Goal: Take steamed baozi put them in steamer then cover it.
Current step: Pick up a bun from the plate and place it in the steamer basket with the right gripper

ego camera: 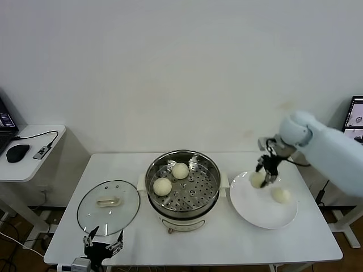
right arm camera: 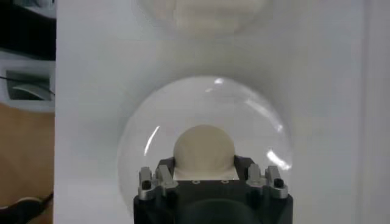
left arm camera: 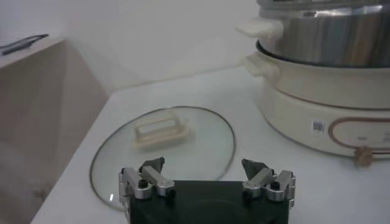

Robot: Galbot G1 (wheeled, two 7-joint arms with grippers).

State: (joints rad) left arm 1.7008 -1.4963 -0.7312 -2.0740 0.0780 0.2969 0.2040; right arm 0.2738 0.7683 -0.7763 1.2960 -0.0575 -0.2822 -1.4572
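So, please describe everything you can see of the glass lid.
The glass lid is round and clear, with a thin metal rim and a cream oblong handle at its centre. It lies flat on the white table, handle up, to the left of the steamer and apart from it. Nothing touches it; the open left end effector hovers at its near edge.

Two cream-white baozi [ego camera: 171, 178] sit on the perforated tray of the open steel steamer [ego camera: 182, 184]. Two more baozi [ego camera: 280, 195] are over the plate at its right. The glass cover [ego camera: 108, 207] lies flat at its left, handle up
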